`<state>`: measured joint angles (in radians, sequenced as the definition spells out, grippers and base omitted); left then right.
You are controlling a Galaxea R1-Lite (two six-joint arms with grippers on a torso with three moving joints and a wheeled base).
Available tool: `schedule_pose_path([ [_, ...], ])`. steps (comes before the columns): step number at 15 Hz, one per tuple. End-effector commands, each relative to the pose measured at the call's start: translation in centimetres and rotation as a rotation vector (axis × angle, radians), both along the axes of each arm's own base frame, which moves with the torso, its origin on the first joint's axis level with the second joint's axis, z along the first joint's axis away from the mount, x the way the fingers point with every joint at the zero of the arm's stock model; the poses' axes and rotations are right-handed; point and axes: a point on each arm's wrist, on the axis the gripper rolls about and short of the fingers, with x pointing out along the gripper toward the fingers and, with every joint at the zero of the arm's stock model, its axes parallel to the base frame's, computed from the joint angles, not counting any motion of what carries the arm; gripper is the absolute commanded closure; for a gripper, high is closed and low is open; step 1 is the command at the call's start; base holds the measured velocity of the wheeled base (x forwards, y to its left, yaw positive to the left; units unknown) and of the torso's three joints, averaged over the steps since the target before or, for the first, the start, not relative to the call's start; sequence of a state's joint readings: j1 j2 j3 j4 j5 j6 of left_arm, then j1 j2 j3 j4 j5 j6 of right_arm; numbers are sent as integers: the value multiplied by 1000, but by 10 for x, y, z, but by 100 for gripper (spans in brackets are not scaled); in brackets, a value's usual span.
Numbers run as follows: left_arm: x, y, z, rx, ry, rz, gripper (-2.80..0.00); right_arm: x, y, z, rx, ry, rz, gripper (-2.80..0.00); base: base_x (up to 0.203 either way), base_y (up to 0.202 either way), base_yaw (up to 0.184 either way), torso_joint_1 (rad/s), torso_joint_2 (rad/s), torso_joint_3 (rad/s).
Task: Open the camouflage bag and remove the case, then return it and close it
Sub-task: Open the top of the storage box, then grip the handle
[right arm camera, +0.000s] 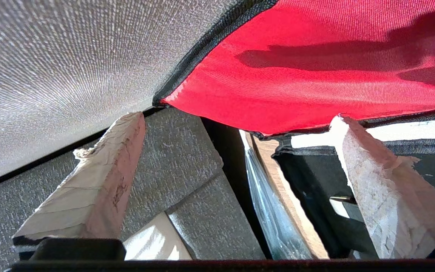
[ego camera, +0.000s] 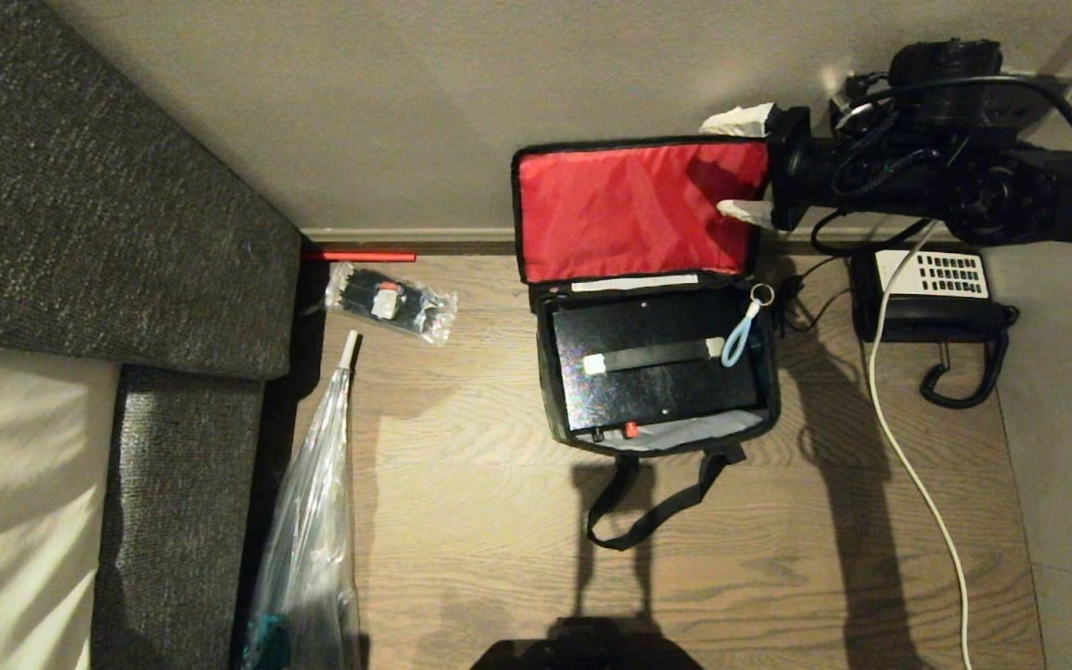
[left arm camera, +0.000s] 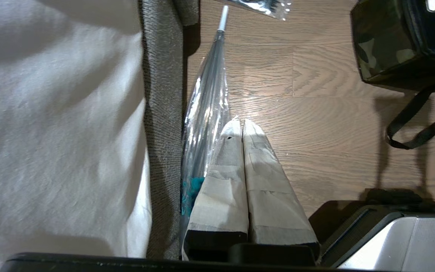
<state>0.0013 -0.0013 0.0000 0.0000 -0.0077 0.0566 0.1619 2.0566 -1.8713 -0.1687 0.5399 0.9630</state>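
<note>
The left gripper (left arm camera: 240, 126) is being kept closed and empty beside the bed. The camouflage bag (ego camera: 652, 363) is lying open on the floor, the case (ego camera: 657, 368) inside. The right gripper (ego camera: 743, 167) is being held wide at the raised lid's edge.

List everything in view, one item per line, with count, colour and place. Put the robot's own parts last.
Boxy soft camouflage bag: one, green with a red-lined lid open against the wall, on the wooden floor.
Flat black rectangular case: one, black, lying inside the bag.
Light-blue zipper loop: one, over the case.
Desk telephone: one, black with white keypad, right of the bag.
White cable: one, across the floor.
Clear plastic bag: one, left of the bag.
Clear folded umbrella: one, left of the bag.
Grey sofa: one, far left.
Right gripper: open, at the lid's right edge.
Left gripper: shut, above the floor by the sofa.
</note>
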Motion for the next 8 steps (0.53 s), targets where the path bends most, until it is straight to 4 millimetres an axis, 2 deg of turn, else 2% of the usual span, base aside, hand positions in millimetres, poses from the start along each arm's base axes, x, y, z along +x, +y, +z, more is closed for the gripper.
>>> schedule_pose_path([
  [1, 0, 0, 0, 0, 3, 0, 0, -1, 4, -1, -2, 2, 7, -265, 0, 0, 0, 0, 0, 0],
  [2, 0, 0, 0, 0, 3, 0, 0, -2, 4, 0, -3, 1, 10, 0, 0, 0, 0, 0, 0, 0],
  [4, 0, 0, 0, 0, 3, 0, 0, -5, 4, 0, -29, -11, 33, 0, 0, 0, 0, 0, 0, 0],
  [8, 0, 0, 0, 0, 3, 0, 0, -17, 3, -17, -207, 9, 69, 0, 0, 0, 0, 0, 0, 0],
])
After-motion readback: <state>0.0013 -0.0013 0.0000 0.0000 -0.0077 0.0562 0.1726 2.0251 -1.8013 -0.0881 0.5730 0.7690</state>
